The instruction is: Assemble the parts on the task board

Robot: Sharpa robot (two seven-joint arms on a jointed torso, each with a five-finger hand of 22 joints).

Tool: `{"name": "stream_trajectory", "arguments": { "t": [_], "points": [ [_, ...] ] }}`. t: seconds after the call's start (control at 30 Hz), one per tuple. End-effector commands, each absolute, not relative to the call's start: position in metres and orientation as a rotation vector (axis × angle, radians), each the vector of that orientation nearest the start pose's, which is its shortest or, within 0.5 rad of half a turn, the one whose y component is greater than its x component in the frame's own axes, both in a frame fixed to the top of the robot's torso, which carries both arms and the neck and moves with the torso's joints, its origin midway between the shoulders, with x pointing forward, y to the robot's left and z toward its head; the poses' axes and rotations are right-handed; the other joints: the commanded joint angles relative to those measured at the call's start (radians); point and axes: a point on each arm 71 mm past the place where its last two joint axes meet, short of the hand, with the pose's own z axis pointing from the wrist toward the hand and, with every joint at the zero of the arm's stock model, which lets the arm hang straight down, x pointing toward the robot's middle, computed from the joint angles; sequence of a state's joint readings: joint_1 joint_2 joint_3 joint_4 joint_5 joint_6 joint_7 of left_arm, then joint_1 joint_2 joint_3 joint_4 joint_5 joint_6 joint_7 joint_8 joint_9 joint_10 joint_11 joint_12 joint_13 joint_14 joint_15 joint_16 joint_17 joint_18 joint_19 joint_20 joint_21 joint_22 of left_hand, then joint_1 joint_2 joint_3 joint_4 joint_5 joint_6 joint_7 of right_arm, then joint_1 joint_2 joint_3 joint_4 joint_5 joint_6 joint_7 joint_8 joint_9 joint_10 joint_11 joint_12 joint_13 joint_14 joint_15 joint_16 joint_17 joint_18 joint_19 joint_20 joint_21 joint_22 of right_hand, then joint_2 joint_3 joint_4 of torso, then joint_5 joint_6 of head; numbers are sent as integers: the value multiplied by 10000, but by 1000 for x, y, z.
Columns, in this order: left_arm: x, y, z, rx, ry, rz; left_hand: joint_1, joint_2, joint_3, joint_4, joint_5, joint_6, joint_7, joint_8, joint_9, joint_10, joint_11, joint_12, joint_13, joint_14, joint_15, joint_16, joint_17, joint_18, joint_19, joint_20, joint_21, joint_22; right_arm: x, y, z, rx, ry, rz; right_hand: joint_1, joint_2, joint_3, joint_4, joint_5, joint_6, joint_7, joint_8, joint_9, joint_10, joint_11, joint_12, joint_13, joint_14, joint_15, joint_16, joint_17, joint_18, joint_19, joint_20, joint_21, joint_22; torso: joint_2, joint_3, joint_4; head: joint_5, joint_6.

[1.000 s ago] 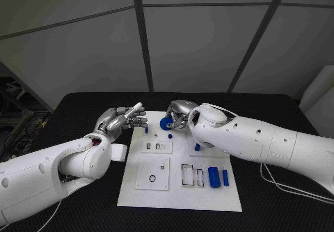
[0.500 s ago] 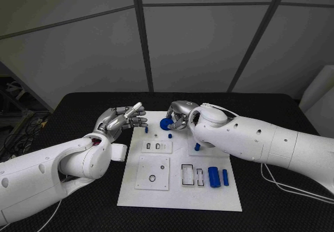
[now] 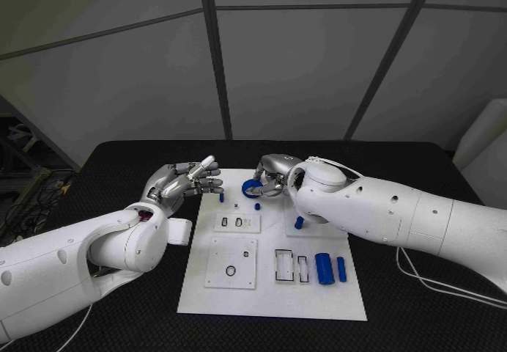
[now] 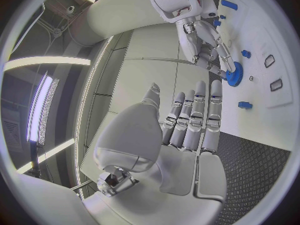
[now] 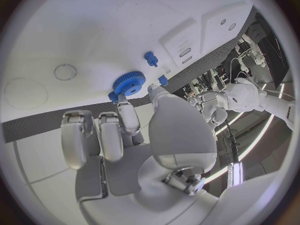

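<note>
Pinching a blue gear (image 3: 251, 188) at the far edge of the task board (image 3: 272, 293), the right hand (image 3: 270, 176) held it just above the plate — flat face down, it seemed. The left hand (image 3: 185, 181) hovered left of it, empty, fingers loosely together — farther from the gear.

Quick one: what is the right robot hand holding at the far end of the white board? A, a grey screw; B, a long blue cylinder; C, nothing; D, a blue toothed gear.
D: the right robot hand pinches a blue toothed gear at its fingertips, above the white task board.
</note>
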State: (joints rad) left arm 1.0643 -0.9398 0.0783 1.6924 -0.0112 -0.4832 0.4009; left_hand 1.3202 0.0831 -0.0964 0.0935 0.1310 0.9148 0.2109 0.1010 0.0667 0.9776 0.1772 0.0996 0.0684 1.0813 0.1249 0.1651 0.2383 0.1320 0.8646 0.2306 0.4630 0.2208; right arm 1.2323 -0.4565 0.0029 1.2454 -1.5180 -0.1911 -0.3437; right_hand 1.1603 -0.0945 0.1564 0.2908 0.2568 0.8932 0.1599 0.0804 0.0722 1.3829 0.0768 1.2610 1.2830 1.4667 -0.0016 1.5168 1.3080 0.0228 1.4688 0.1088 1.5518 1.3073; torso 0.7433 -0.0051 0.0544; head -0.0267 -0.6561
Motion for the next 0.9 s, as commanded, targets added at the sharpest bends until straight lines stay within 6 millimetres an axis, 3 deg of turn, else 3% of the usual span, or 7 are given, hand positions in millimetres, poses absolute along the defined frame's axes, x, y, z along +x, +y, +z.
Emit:
{"name": "stream_trajectory", "arguments": {
  "t": [0.03,0.37,0.53,0.67,0.8,0.9],
  "points": [
    [453,218,-182,-12060,13296,-14828,43,18,9,-40,7,14,76,-62,-9,-88,-14,-58,-17,-61,15,-35,15,476,-81,16,63,15,535,-89,-173,-1258,17242,5341,-102,60,-6,0,122,133,-2,80,13,109,-26,93,69,830,41,60,1614,-169,830,66,80,2401,-3,3,-6,-2,-1],
    [453,221,-183,-12073,13266,-14753,21,28,3,-30,9,6,86,-73,-11,-101,-6,-69,-19,-68,20,-48,25,475,-91,20,65,18,523,-119,-150,-362,14702,7379,739,37,363,-353,678,305,11,37,-20,211,-32,268,256,826,35,64,1617,-196,917,56,130,2509,-23,22,-35,3,69],
    [454,222,-183,-12078,13251,-14722,21,28,3,-30,9,6,86,-73,-11,-101,-6,-69,-19,-68,20,-48,25,475,-91,20,65,18,517,-143,-146,63,14408,7932,1069,-57,461,-536,694,349,5,7,-23,181,-41,230,238,821,31,56,1606,-188,891,55,114,2478,-47,59,-82,-2,123],
    [454,223,-183,-12082,13240,-14699,20,29,3,-31,10,5,86,-75,-11,-103,-5,-71,-19,-69,21,-51,28,474,-94,21,65,18,514,-177,-146,564,14761,8015,1517,-305,493,-838,350,429,-35,-8,-20,133,-78,146,182,809,2,30,1562,-171,838,35,83,2415,-81,98,-161,6,142],
    [454,223,-183,-12085,13236,-14687,20,29,3,-31,10,5,86,-75,-11,-103,-5,-71,-19,-69,21,-51,28,474,-94,21,65,18,512,-214,-149,690,15311,7797,1959,-602,307,-1145,233,110,-27,-169,-72,22,-79,-22,51,787,-7,-19,1477,-137,726,16,16,2283,-111,116,-214,-88,167],
    [454,222,-183,-12083,13245,-14709,21,29,3,-33,11,6,84,-75,-10,-103,-5,-71,-18,-70,22,-53,30,474,-96,21,65,19,512,-238,-151,784,15633,7491,2237,-662,122,-1231,156,-79,-18,-154,-61,22,-69,-22,56,790,2,-16,1494,-131,706,24,2,2260,-112,124,-235,-171,187]
  ]
}}
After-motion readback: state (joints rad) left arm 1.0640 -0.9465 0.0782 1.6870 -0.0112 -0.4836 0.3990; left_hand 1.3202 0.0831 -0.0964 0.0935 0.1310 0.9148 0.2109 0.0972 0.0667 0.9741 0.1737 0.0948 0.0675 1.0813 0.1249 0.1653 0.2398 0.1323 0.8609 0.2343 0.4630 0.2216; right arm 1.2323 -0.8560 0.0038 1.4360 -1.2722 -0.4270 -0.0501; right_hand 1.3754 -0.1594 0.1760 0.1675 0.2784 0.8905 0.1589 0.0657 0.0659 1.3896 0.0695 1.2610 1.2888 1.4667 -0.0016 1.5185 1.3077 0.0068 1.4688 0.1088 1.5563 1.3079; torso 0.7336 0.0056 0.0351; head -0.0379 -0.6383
